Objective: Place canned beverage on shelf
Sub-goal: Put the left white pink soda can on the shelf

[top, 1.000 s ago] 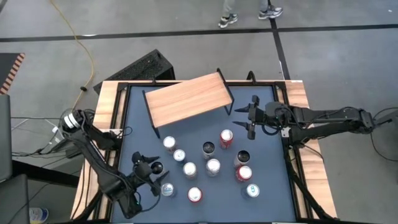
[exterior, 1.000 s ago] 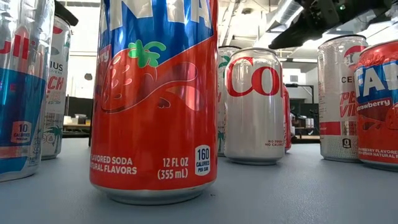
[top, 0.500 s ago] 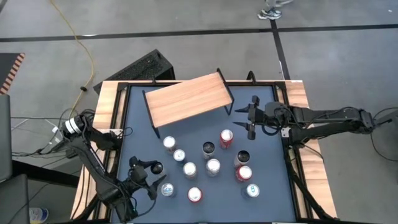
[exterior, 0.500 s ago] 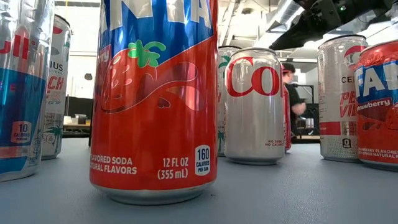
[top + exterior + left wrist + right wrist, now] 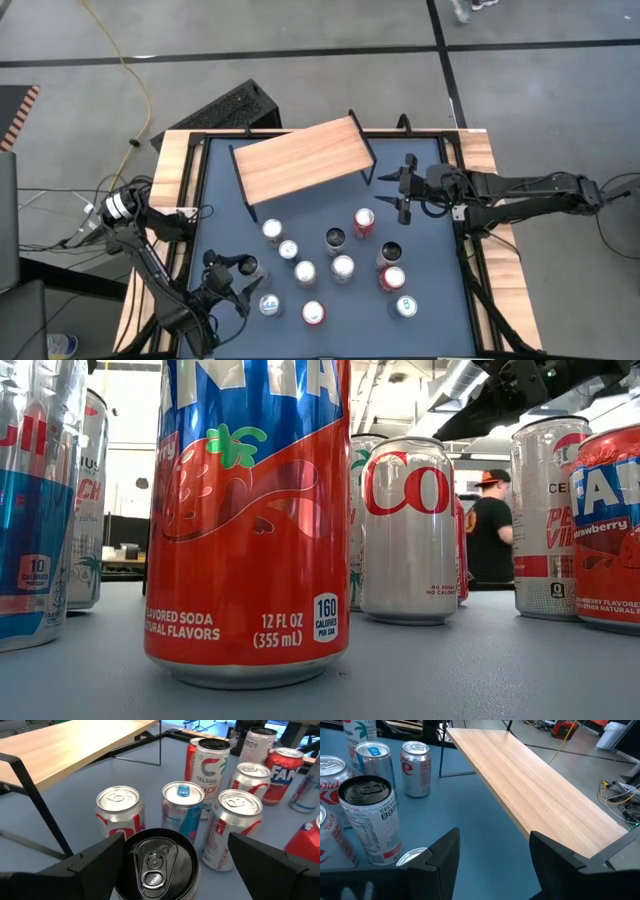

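Observation:
Several beverage cans stand upright on the dark table (image 5: 440,250), between its middle and near edge. My left gripper (image 5: 228,280) is open at the near left. A black-topped can (image 5: 159,862) (image 5: 248,267) stands between its fingers, close to one finger and well clear of the other. The shelf (image 5: 303,158) (image 5: 535,785), a light wooden board on thin black legs, stands at the far middle with nothing on it. My right gripper (image 5: 404,188) (image 5: 492,850) hangs open above the table, just right of the shelf. My left gripper comes at the black-topped can's upper wall about level, from the table's near left. One finger (image 5: 100,862) lies right beside the can's rim (image 5: 127,851); whether it touches, I cannot tell. The other finger stands apart from the can.
A silver and red can (image 5: 118,815), a pale blue can (image 5: 182,812) and another silver and red can (image 5: 235,827) stand just beyond the black-topped one. A red strawberry can (image 5: 245,520) fills the low view. A person (image 5: 490,530) stands in the room behind.
My left gripper has drawn a little toward the table's left side and sunk, rolling its wrist, beside the black-topped can. Its fingers stay open. A person has walked into the room behind the table.

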